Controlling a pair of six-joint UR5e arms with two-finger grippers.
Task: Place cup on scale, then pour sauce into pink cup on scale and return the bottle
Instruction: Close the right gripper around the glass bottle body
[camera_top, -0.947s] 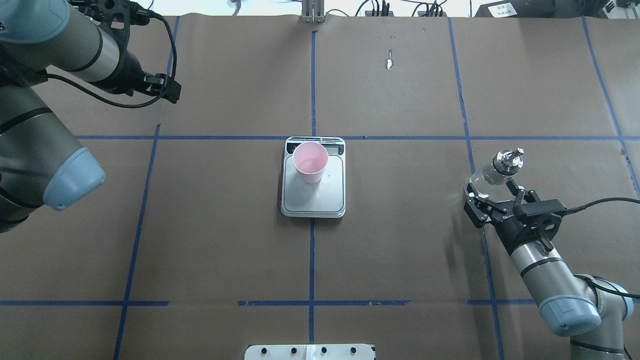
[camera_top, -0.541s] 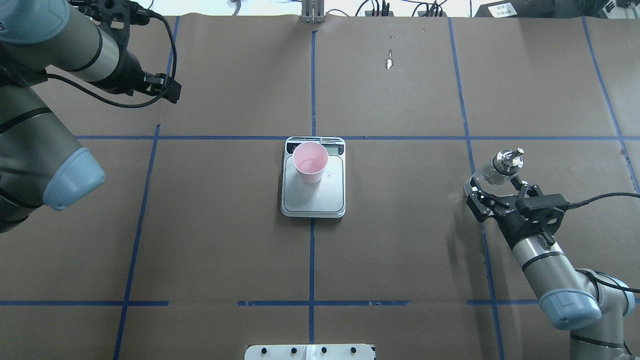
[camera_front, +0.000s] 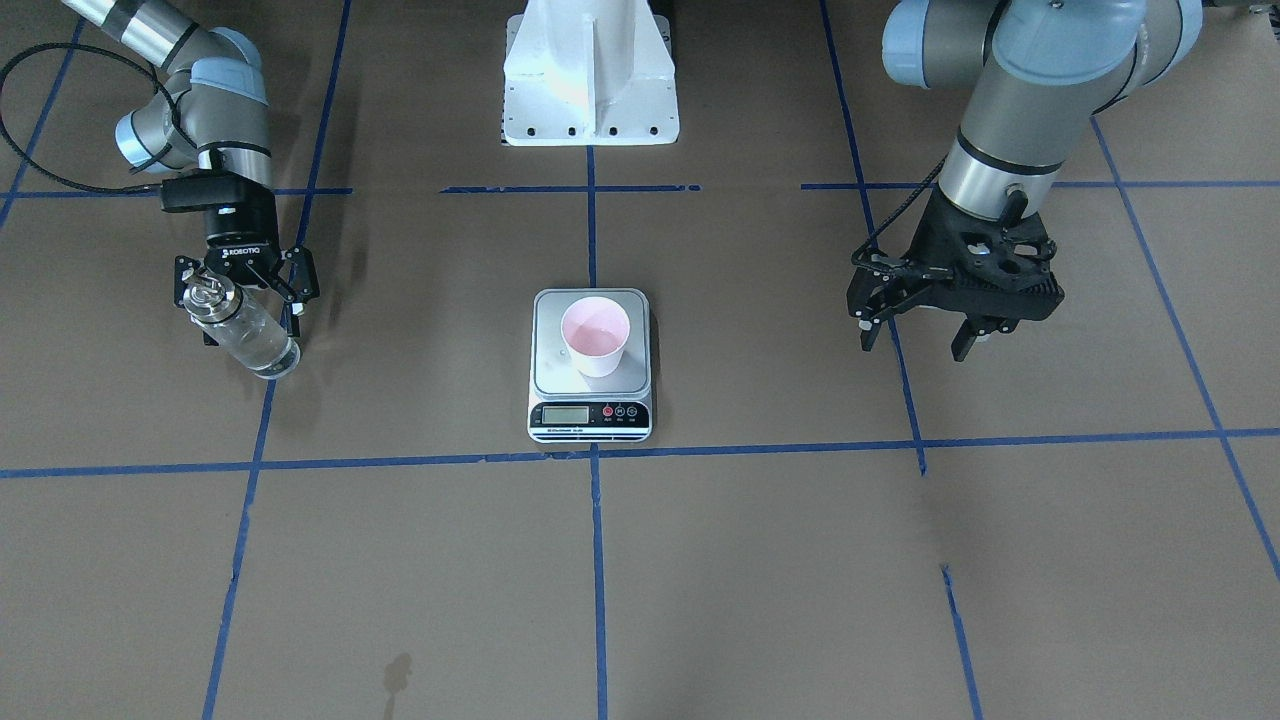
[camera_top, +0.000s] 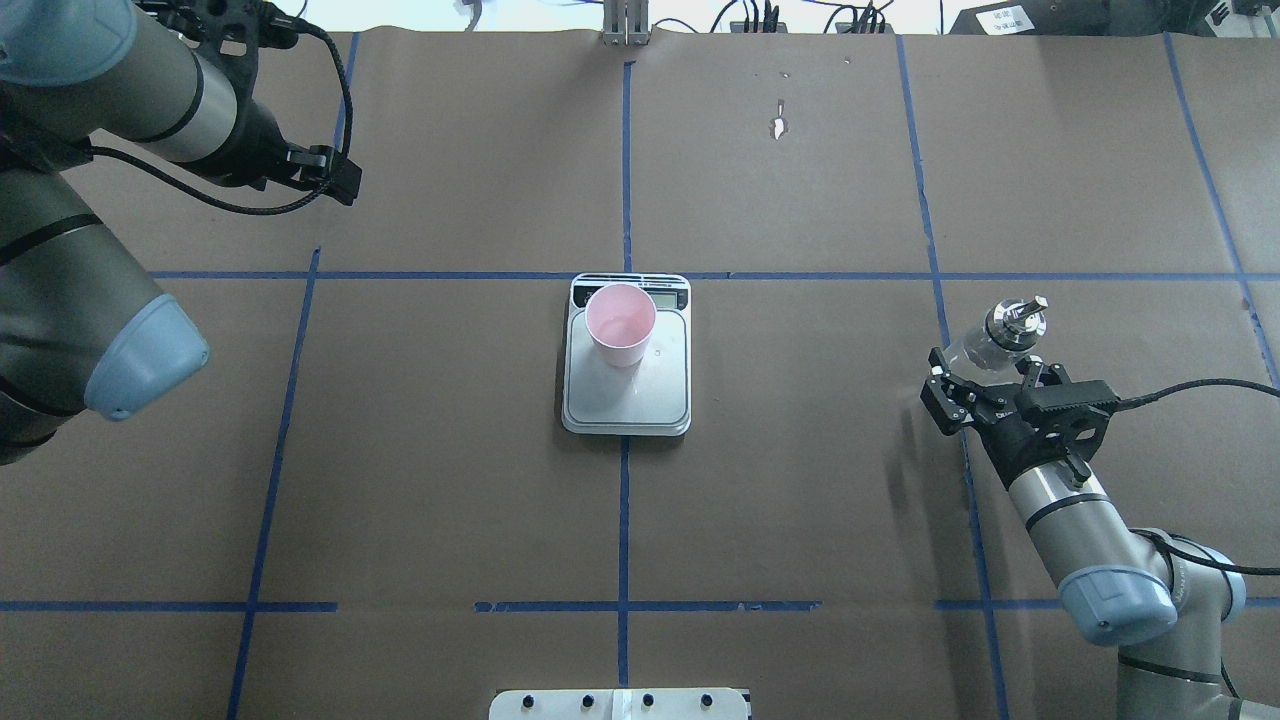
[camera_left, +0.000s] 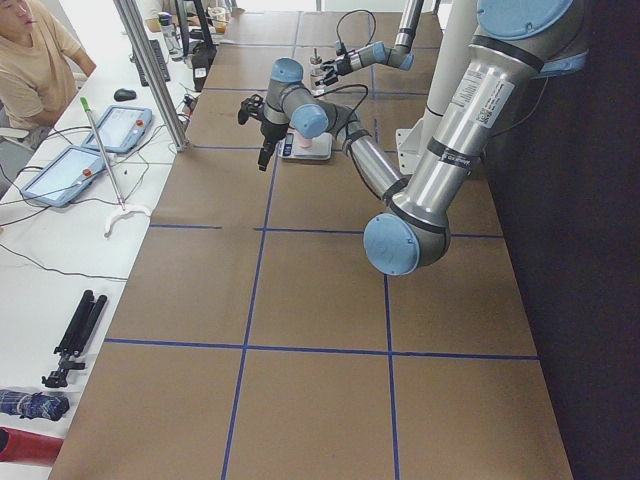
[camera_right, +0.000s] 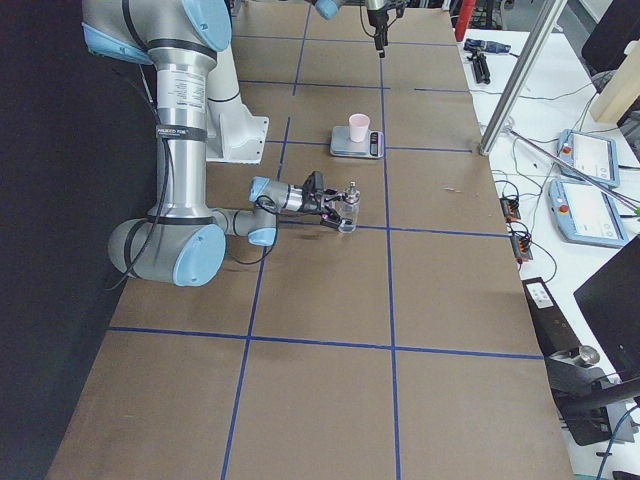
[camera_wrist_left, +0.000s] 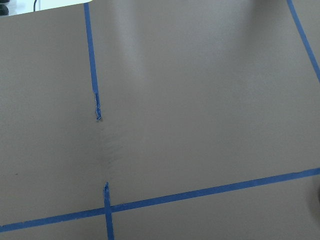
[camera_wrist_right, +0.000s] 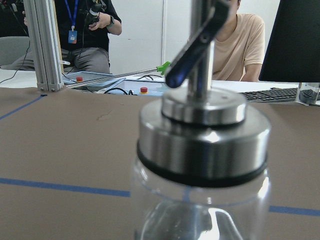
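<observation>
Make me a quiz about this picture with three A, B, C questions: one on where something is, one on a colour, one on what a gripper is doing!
1. Where is the cup?
A) on the scale
B) on the floor
C) in a gripper

2. What colour is the cup?
A) blue
B) green
C) pink

3. How is the left gripper?
A) shut on the cup
B) open and empty
C) squeezing the scale

Answers:
1 A: the cup stands on the scale's steel platform.
2 C: it is pale pink.
3 B: its fingers are spread, with nothing between them.
</observation>
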